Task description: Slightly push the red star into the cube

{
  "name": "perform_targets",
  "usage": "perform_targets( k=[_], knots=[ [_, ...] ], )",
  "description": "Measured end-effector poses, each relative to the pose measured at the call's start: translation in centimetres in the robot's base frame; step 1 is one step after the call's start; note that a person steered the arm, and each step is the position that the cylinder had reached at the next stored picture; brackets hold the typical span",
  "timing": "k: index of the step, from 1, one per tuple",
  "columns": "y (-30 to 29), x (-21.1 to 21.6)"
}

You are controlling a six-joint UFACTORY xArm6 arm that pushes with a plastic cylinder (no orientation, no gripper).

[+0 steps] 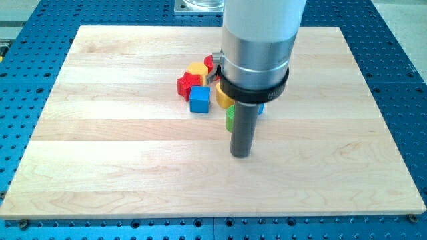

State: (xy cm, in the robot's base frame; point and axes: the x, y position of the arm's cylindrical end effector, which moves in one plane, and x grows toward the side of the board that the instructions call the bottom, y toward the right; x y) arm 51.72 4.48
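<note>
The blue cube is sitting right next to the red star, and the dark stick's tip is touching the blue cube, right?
Not quite. In the camera view the blue cube does sit right beside the red star, but my tip is not touching it. My tip is on bare wooden board, apart from the cube, toward the view's bottom and right.

My tip (240,155) rests on the wooden board (120,167), toward the view's bottom of a tight cluster of blocks. The blue cube (199,99) touches the red star (188,84) at its upper left; a yellow block (197,69) sits behind them. A green block (229,119) and other blocks are mostly hidden behind the rod.
</note>
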Motion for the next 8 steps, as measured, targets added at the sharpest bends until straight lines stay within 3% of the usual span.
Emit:
perform_targets(
  k=[1, 2, 3, 4, 6, 7, 8],
  knots=[
    [0.0, -3.9],
    [-0.5, -3.0],
    [-8.6, -0.5],
    [-14.8, -0.7],
    [-19.4, -6.1],
    [-19.4, -12.2],
    [-16.0, -12.9]
  ],
)
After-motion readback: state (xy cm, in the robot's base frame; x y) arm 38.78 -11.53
